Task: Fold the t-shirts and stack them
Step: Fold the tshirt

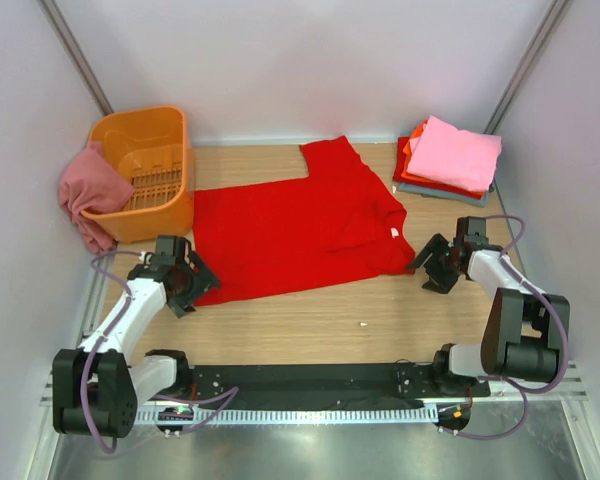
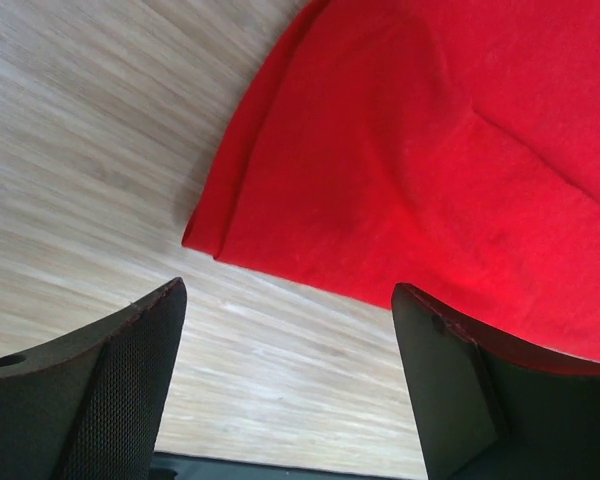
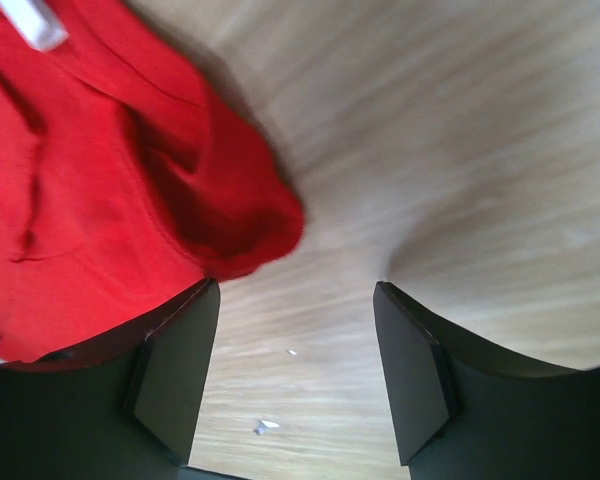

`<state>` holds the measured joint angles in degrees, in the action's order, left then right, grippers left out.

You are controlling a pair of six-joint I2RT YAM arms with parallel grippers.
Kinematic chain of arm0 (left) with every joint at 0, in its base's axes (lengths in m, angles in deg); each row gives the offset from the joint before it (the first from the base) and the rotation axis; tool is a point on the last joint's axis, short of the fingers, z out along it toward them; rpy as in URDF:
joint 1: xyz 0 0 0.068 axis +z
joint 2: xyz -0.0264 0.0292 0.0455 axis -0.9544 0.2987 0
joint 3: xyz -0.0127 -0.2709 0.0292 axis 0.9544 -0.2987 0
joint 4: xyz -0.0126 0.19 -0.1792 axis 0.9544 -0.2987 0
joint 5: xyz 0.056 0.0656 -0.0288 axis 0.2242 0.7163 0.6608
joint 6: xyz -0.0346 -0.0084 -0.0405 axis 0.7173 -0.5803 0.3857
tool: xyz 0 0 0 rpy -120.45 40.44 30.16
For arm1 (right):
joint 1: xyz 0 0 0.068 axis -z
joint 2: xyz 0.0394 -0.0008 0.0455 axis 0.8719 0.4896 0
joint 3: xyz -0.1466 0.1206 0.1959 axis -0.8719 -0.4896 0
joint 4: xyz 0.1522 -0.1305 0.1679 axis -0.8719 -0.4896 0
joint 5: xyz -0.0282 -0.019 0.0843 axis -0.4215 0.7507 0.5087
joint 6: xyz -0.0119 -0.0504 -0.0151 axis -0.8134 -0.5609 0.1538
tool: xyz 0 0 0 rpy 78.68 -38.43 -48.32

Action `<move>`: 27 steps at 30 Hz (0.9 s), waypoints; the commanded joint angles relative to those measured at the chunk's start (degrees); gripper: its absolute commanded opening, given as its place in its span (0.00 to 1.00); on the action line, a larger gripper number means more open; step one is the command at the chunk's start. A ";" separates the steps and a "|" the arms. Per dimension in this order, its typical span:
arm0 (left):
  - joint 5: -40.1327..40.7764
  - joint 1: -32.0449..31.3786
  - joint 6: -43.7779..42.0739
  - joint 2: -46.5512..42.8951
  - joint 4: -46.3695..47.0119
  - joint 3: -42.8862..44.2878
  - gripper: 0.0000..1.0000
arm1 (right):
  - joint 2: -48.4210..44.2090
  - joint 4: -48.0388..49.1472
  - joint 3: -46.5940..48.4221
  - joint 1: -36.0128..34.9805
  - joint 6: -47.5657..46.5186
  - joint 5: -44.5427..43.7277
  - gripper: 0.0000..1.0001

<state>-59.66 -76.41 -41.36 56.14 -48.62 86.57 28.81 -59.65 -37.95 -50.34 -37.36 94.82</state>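
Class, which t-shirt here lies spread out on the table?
The bright red t-shirt, mid-table. The pink-topped stack is folded; the dusty rose one hangs bunched on the orange basket.

Plain bright red cloth t-shirt; orange slotted plastic basket at ten o'clock; light pink folded cloth t-shirt at two o'clock.

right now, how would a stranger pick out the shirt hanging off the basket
Find the orange slotted plastic basket in the far left corner of the wooden table. Over its left rim hangs a crumpled dusty rose cloth shirt. Unlike the bright red t-shirt spread mid-table and the folded stack far right, it is bunched and unfolded.
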 commanded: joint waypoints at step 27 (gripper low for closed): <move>9.80 -3.67 4.51 11.32 16.88 -2.10 0.09 | 6.16 13.34 -0.58 0.37 0.54 3.43 0.01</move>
<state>-51.97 -78.34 -36.94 65.35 -31.39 84.14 36.83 -45.15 -38.93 -50.34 -35.33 99.98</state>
